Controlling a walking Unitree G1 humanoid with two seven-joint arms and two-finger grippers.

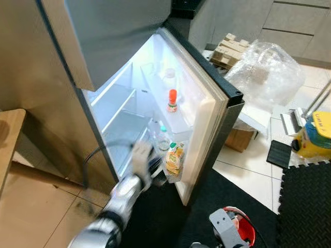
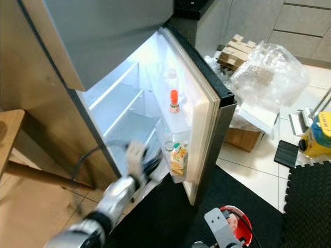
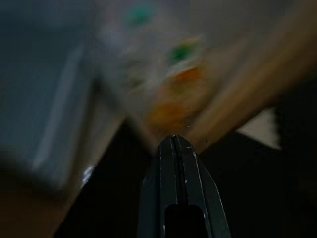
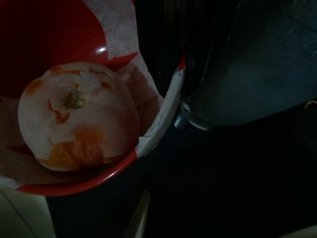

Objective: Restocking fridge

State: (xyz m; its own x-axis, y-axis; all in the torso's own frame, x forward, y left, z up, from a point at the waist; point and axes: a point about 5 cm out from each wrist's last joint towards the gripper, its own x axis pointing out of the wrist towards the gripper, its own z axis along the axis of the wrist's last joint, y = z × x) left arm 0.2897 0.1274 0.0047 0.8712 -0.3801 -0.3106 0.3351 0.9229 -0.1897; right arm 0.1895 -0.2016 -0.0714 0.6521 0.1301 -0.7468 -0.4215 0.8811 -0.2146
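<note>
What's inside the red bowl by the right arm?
The red paper-lined bowl holds one round, partly peeled orange fruit resting on the white paper; anything beneath the fruit is hidden.

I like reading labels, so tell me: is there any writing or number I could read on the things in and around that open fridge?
None can be read.
Juice carton in the door: print too blurred.
Orange-capped bottle: label too small.
Yellow container on the floor: dark letters, illegible.
</note>
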